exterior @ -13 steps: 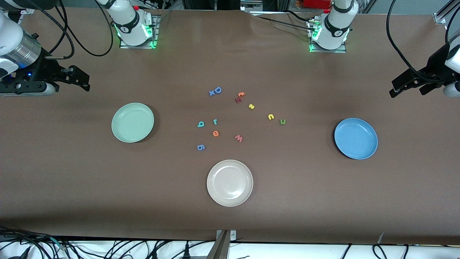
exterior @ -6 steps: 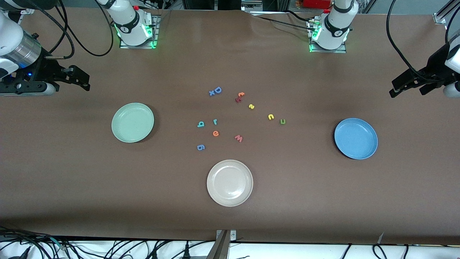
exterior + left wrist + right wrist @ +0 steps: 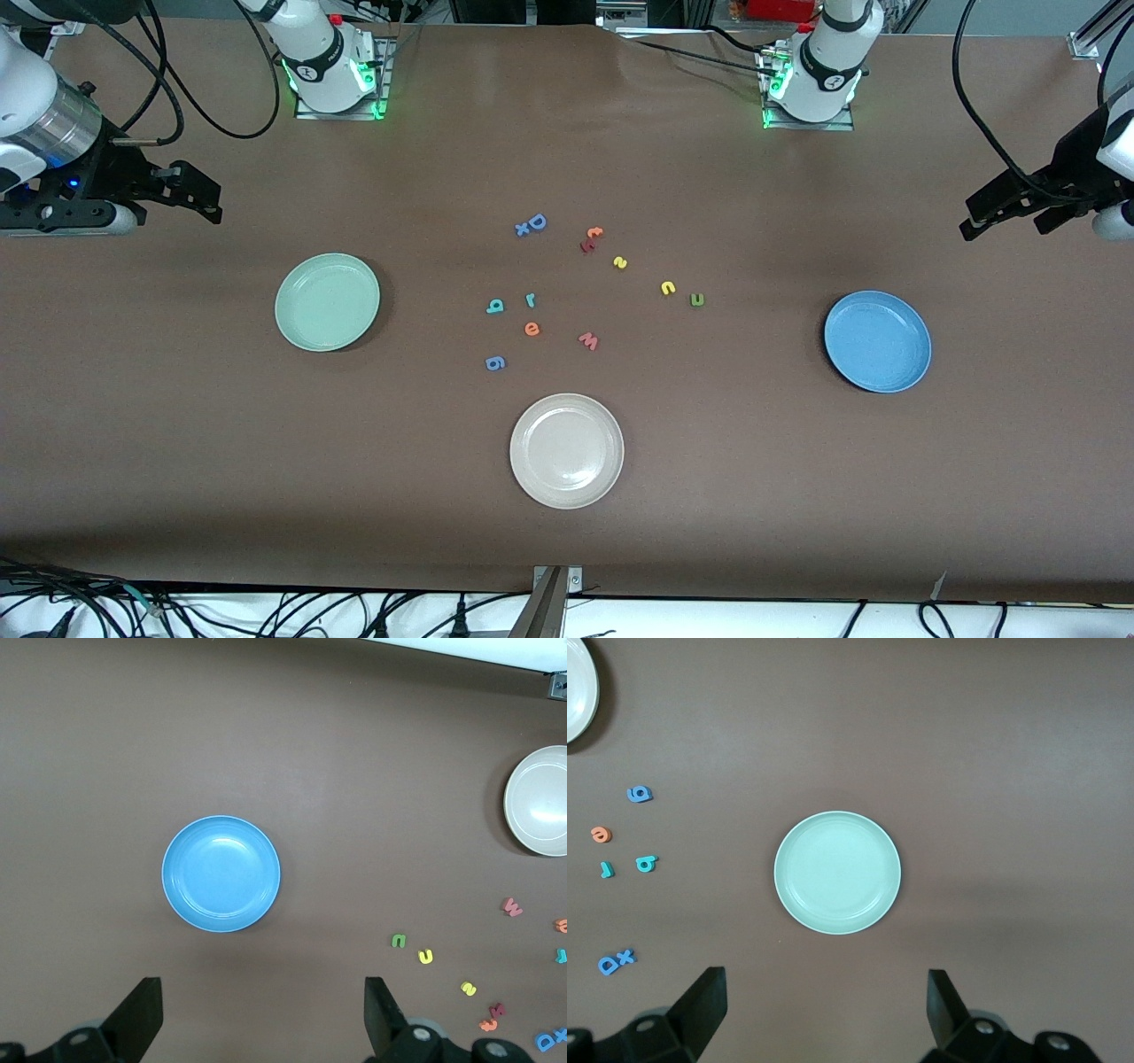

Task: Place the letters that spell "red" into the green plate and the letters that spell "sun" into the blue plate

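The green plate [image 3: 327,302] lies toward the right arm's end and the blue plate [image 3: 877,341] toward the left arm's end, both bare. Between them lie the teal r [image 3: 531,299], orange e [image 3: 532,330] and teal d [image 3: 495,307], then the yellow s [image 3: 620,262], yellow n [image 3: 668,287] and green u [image 3: 697,299]. My right gripper [image 3: 205,199] hangs open high over the table near the green plate [image 3: 837,872]. My left gripper [image 3: 1001,217] hangs open above the table near the blue plate [image 3: 221,873]. Neither holds anything.
A beige-white plate [image 3: 566,450] sits nearer the front camera than the letters. Other letters lie among them: a salmon w [image 3: 588,340], a blue g [image 3: 495,362], a blue D [image 3: 535,222] with a small x, and orange and dark red t shapes [image 3: 592,237].
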Controlling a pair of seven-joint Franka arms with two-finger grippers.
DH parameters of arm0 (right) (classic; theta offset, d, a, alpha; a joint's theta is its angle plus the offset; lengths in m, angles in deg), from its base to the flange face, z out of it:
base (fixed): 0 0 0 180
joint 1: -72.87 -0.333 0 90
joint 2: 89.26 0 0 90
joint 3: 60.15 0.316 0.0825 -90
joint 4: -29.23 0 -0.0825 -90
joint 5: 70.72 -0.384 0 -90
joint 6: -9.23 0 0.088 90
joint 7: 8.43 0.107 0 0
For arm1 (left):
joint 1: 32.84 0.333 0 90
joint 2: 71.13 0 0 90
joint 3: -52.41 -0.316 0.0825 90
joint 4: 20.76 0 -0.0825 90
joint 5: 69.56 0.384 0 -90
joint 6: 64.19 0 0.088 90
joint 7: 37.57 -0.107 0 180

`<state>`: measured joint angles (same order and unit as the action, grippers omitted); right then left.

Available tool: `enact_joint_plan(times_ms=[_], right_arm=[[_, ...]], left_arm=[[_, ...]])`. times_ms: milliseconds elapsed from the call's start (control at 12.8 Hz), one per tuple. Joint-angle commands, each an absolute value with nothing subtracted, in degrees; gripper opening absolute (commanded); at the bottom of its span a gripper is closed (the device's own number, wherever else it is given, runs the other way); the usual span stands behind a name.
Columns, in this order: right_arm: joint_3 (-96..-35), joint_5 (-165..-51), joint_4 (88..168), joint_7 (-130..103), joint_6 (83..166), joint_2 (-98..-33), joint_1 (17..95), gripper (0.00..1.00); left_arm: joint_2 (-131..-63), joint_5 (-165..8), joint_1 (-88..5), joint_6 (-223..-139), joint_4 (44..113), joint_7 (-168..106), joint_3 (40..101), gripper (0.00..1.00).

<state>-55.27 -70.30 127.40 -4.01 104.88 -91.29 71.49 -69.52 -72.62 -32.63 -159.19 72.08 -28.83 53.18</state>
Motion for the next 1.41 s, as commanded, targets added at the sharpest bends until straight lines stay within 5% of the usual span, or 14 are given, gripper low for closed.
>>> enact_joint_plan(times_ms=[0,859,1327], right_arm=[[-55.05,-69.75,126.09,-3.77,103.71,-90.84,71.56,1.00],[-55.05,-69.66,126.09,-5.07,103.62,-90.58,71.64,1.00],[-53.03,-69.40,126.09,-3.68,104.58,-85.40,66.82,1.00]], left_arm=[[-69.90,-73.25,-32.40,-159.20,71.08,-28.42,53.37,1.00],[-69.90,-73.34,-32.40,-159.20,71.08,-28.42,53.37,1.00],[-69.90,-73.34,-32.40,-159.20,71.08,-28.42,53.37,1.00]])
